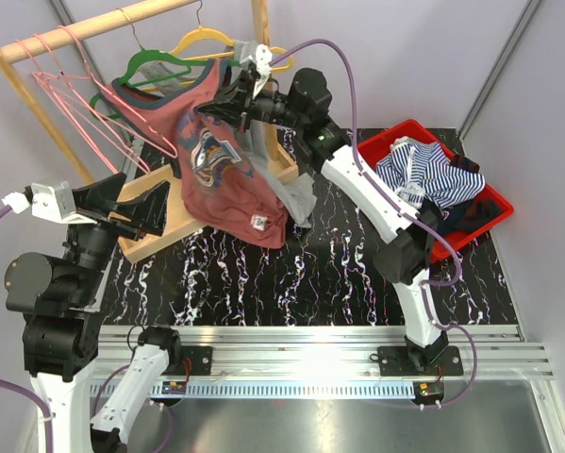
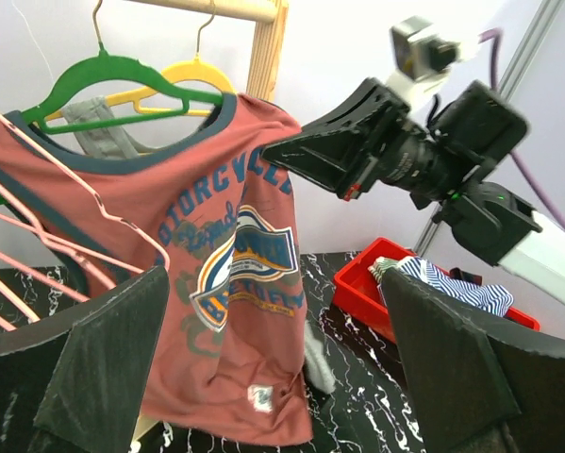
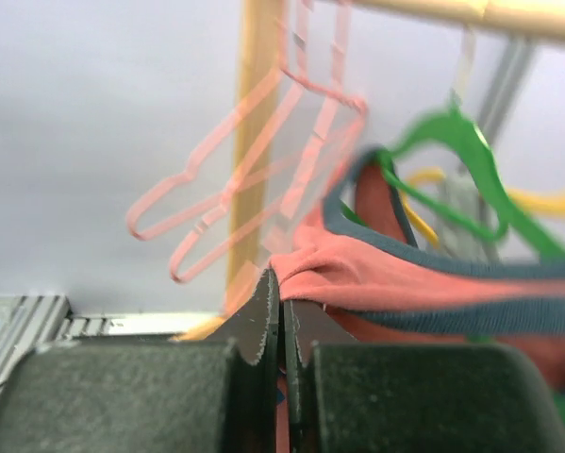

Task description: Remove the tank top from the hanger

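Observation:
The tank top (image 1: 227, 184) is rust red with dark blue trim and a printed badge. It hangs from the green hanger (image 1: 156, 64) on the wooden rail. My right gripper (image 1: 216, 106) is shut on the garment's shoulder edge, and in the right wrist view the red fabric (image 3: 395, 274) bunches between the closed fingers of that gripper (image 3: 281, 288). My left gripper (image 1: 145, 195) stands open to the left of the garment, touching nothing. From the left wrist the tank top (image 2: 221, 283) hangs ahead of the open left gripper (image 2: 273, 283), with the green hanger (image 2: 112, 71) above and the right gripper (image 2: 277, 151) at the shoulder.
A yellow hanger (image 1: 207, 40) with a grey garment (image 1: 299, 196) hangs behind the green one. Several bare pink hangers (image 1: 74, 94) crowd the rail's left end. The rack's wooden base (image 1: 150, 236) rests on the black marbled table. A red bin (image 1: 395, 134) of striped clothes stands at the right.

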Robot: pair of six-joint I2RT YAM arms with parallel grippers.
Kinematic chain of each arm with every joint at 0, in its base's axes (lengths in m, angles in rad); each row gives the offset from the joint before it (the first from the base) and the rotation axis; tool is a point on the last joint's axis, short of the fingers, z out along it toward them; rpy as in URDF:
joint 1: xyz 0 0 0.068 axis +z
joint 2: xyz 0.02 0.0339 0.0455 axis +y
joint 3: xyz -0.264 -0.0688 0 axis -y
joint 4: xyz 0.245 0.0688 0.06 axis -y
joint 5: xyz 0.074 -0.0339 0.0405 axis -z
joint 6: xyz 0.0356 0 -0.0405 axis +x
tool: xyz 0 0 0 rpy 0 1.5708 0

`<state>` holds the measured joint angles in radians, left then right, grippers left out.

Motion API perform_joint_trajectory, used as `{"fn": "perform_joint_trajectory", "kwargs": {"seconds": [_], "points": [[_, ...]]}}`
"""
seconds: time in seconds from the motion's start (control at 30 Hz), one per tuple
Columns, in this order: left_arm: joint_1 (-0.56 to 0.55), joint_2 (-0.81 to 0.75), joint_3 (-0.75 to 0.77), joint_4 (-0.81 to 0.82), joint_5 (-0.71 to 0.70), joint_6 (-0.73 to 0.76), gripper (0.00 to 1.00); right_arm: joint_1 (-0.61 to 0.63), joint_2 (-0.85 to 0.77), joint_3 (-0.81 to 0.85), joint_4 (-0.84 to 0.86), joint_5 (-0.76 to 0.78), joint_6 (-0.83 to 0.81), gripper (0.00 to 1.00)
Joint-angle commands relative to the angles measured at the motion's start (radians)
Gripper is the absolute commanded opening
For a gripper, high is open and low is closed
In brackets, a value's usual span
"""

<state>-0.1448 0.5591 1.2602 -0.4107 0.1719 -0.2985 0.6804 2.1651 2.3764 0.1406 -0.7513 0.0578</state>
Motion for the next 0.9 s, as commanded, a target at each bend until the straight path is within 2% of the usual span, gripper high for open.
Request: {"fn": "perform_joint_trajectory", "kwargs": {"seconds": [0.0,0.17,0.3,0.33,0.37,0.43,0.47,0.57,0.63,0.7,0.77,0.87], "points": [[-0.004,-0.005,0.002,0.043,-0.002,0.021,0.99,0.076,-0.045,0.015,0.099,0.006,-0.044,0.0],[-0.004,-0.018,0.011,0.03,-0.006,0.036,0.99,0.123,-0.041,-0.031,0.119,0.018,-0.053,0.0],[-0.004,-0.021,0.018,0.021,-0.005,0.045,0.99,0.136,-0.05,-0.124,0.036,0.007,-0.15,0.0],[-0.004,-0.021,0.021,0.016,-0.005,0.05,0.99,0.137,-0.05,-0.137,0.007,0.012,-0.171,0.03],[-0.004,-0.021,0.028,0.003,-0.005,0.053,0.99,0.131,-0.063,-0.161,-0.056,0.021,-0.193,0.17],[-0.004,-0.022,0.036,-0.008,-0.009,0.061,0.99,0.114,-0.086,-0.198,-0.097,0.015,-0.234,0.36],[-0.004,-0.028,0.034,-0.014,-0.014,0.061,0.99,0.105,-0.132,-0.227,-0.092,0.007,-0.243,0.56],[-0.004,-0.042,0.025,-0.019,-0.025,0.061,0.99,0.061,-0.259,-0.397,-0.053,-0.109,-0.331,0.84],[-0.004,-0.05,0.015,-0.014,-0.028,0.053,0.99,0.024,-0.316,-0.485,-0.074,-0.182,-0.435,0.89],[-0.004,-0.059,0.004,-0.007,-0.031,0.048,0.99,0.007,-0.381,-0.516,-0.177,-0.256,-0.53,0.91],[-0.004,-0.06,-0.001,-0.004,-0.034,0.048,0.99,-0.015,-0.444,-0.539,-0.214,-0.282,-0.57,0.91],[-0.004,-0.065,-0.008,0.0,-0.037,0.05,0.99,-0.041,-0.488,-0.545,-0.182,-0.28,-0.561,0.92]]}}
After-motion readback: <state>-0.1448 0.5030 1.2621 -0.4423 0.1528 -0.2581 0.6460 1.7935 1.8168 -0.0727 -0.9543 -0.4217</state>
